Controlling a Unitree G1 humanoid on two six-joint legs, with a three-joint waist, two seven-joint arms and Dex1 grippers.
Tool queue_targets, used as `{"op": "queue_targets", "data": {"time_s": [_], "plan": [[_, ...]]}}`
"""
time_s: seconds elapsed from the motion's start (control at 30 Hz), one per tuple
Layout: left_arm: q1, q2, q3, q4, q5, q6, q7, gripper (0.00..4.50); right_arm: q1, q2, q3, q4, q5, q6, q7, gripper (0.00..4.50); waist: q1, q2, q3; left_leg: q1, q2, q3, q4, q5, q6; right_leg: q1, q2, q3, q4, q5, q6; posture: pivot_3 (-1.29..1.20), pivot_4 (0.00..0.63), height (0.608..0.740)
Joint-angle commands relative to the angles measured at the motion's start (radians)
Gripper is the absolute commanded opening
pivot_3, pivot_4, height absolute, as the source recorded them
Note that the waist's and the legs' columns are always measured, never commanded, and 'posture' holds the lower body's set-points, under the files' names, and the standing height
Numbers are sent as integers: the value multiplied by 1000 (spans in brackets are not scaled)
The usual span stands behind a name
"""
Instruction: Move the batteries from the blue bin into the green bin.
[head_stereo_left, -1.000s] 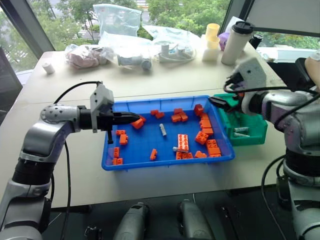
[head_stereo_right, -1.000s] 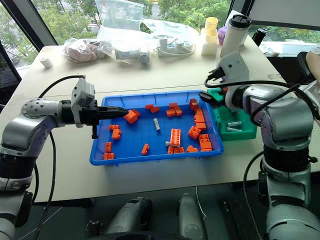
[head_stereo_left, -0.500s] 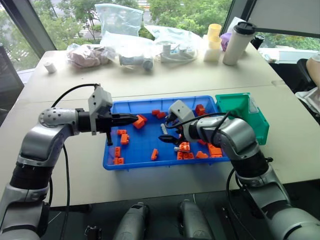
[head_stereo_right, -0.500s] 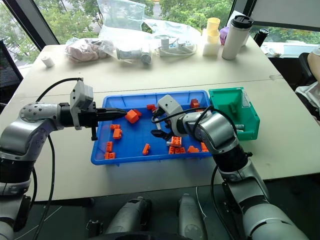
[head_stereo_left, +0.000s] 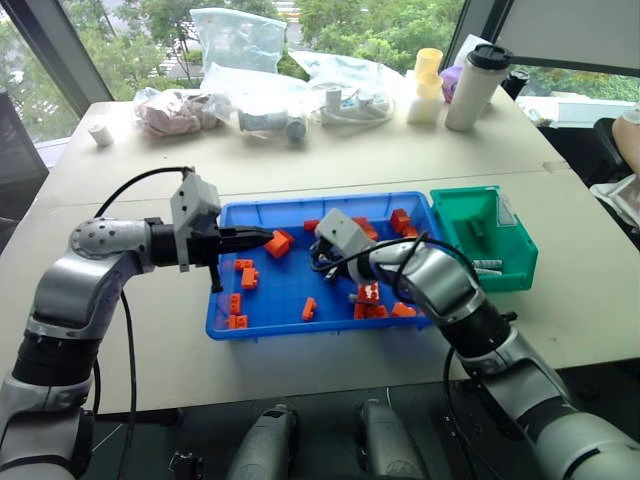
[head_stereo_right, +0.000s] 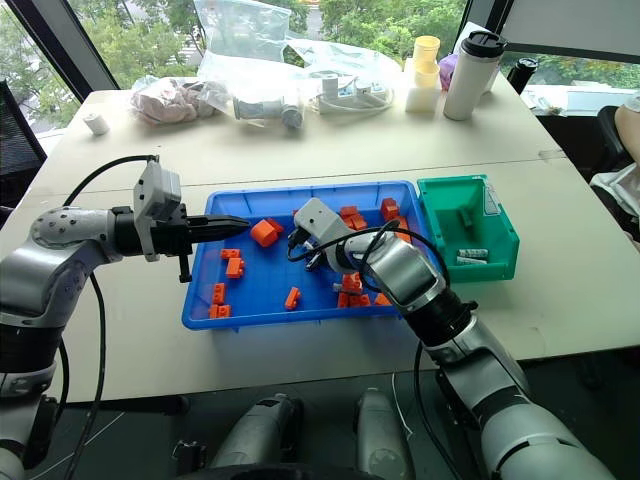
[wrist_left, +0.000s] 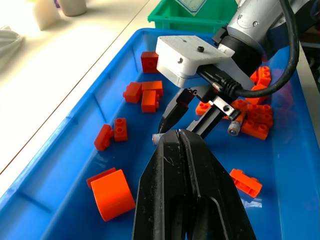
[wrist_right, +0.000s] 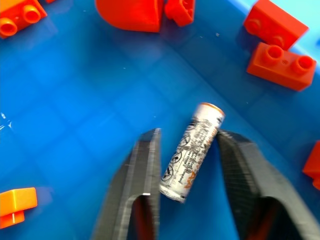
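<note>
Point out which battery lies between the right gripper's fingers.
The battery lying on the blue tray's bare floor, between the right gripper's fingers. The other battery in the tray rests against orange bricks.

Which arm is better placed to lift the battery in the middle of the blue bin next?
Right. The right claw is down in the blue bin, a finger on each side of the battery. The left claw is shut, near the bin's left edge, away from it.
</note>
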Motion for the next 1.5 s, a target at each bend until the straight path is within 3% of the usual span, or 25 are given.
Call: {"op": "queue_targets", "data": {"time_s": [0.03,0.17,0.33,0.47,0.57,0.67,0.83,0.97,1.17,1.27,1.5], "plan": [[-4,6,25,-19,-1,-16,4,0,4,-18,-28,-54,-18,22,-10,27,1,0,0,0,0,0,0,0,0,0,0,0,0,0,0,0,150,740],[-12,-5,12,-13,4,-24,4,0,-63,-48,-217,-131,-9,66,-54,27,4,0,0,0,0,0,0,0,0,0,0,0,0,0,0,0,150,740],[-22,-16,3,1,5,-31,-5,0,-120,-237,-541,-162,-12,174,-81,27,12,0,0,-1,-1,0,0,-1,1,0,-1,-1,-1,0,0,0,150,740],[-36,-32,-13,22,16,-46,-15,0,-25,-389,-610,-144,-19,163,-60,27,18,-1,-1,-1,-1,0,0,-2,4,1,-1,-2,-3,0,0,0,150,740],[-56,-48,-25,43,25,-58,-22,0,65,-434,-639,-147,3,159,-28,27,4,-1,-1,0,0,1,-1,-2,4,1,-1,-1,-2,0,0,0,150,740],[-71,-55,-34,59,34,-67,-31,0,139,-460,-638,-174,25,161,5,27,-4,1,0,1,1,4,-1,-2,4,0,-1,1,0,0,0,0,150,740],[-87,-67,-43,72,42,-72,-38,0,225,-468,-644,-232,69,174,42,2460,4,1,0,1,1,3,0,-2,4,1,0,1,0,0,0,0,150,740],[-86,-70,-40,71,44,-69,-40,0,178,-506,-628,-285,114,167,94,4449,6,1,0,1,0,3,0,-3,5,1,-1,1,0,0,0,0,150,740],[-95,-77,-45,78,48,-68,-41,0,152,-520,-564,-385,318,67,356,4449,4,1,0,1,2,2,0,-3,5,1,1,0,-1,0,0,0,150,740],[-102,-83,-47,80,50,-68,-40,0,164,-561,-433,-370,274,-87,454,4449,8,1,0,0,1,2,1,-3,5,2,0,-1,-2,0,0,0,150,740],[-80,-83,-33,41,45,-53,-21,0,82,-553,-187,-204,192,-259,626,4449,5,0,0,0,0,2,2,-3,5,3,-1,-1,-1,0,0,0,150,740]]}}
